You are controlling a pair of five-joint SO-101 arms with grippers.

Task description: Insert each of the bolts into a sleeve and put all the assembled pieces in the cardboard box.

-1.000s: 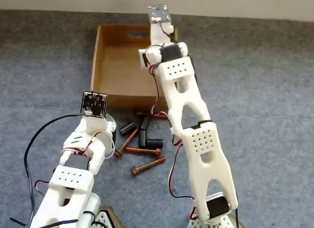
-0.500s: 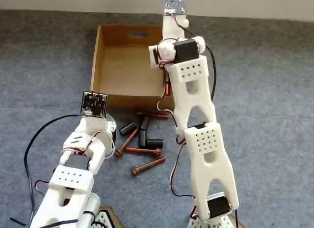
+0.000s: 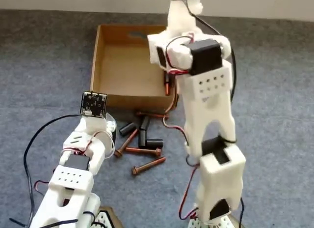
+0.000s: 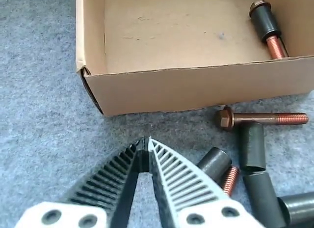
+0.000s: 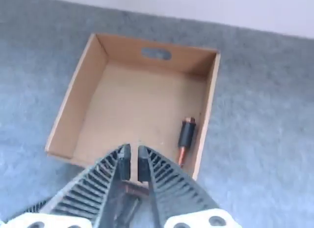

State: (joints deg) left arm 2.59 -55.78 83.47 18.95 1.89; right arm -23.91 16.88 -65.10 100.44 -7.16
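The left gripper (image 4: 143, 145) is closed, its ribbed tips meeting on nothing, low over the grey carpet (image 4: 44, 115). Its wrist view gives detail that the high view half hides. A loose bolt (image 4: 265, 119) lies along the front wall of the cardboard box (image 4: 196, 88), just apart from it. Dark sleeves (image 4: 252, 145) lie near the tips, one overlapping a copper shank. Bare carpet lies between the tips and the box's front corner.

The right gripper (image 5: 131, 152) is closed to a thin slit and holds nothing, hanging high over the box's front wall. Its wrist view looks into the whole box. One assembled piece (image 5: 186, 135), a bolt in a sleeve, lies along a side wall near the front corner, well below the tips.

In the high view that piece peeks out at the box's 4 o'clock corner, mostly behind the right arm (image 3: 206, 105). The loose bolts (image 3: 142, 151) and sleeves lie in a pile at the box's 6 o'clock, at 3 o'clock from the left arm (image 3: 73, 164), between the two arms. Carpet stretches at 9 o'clock from the box and at 3 o'clock from the right arm.
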